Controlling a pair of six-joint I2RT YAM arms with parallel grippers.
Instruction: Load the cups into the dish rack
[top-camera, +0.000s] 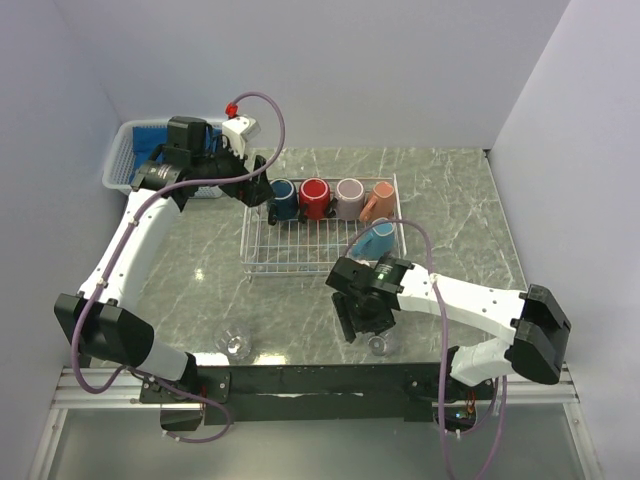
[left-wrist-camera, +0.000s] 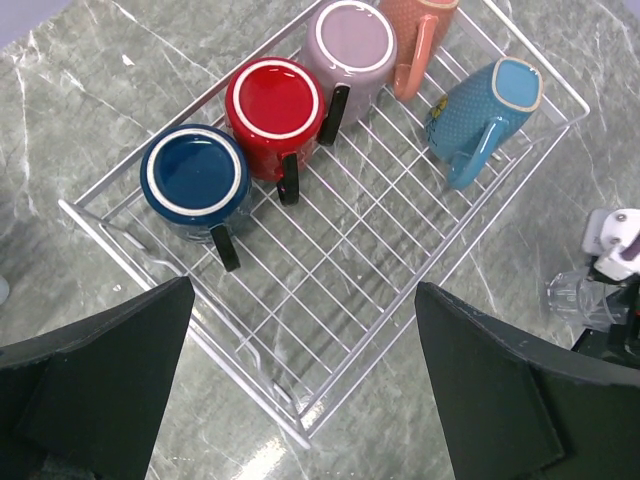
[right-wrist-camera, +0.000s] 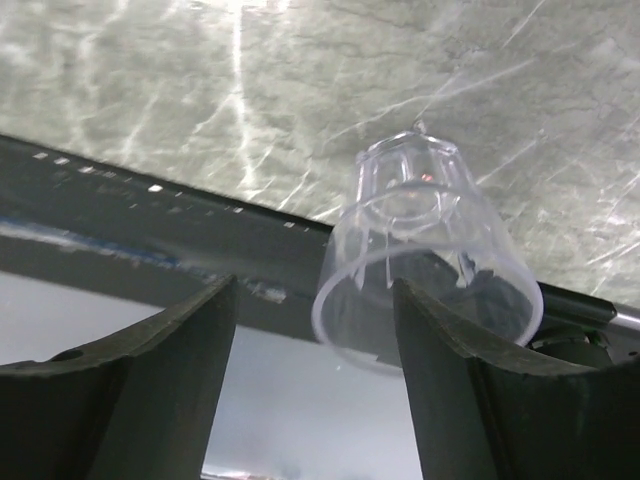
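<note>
Five mugs (top-camera: 314, 198) are seated in the dish rack (top-camera: 290, 247); two glass cups (top-camera: 237, 345) are left at the near edge of the table (top-camera: 200, 270). The right-hand cup (right-wrist-camera: 425, 250) is only partly between the spread fingers of the right gripper (top-camera: 365, 335) and is not yet clamped. The left gripper (top-camera: 262, 190) is held open over the rack's far-left corner.

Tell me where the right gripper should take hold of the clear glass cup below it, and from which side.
Grip the glass cup across its wall just under the rim, from above. It seems to stand mouth up, has no handle and narrows toward the base, so the open fingers of the right gripper can probably close on opposite sides there.
</note>
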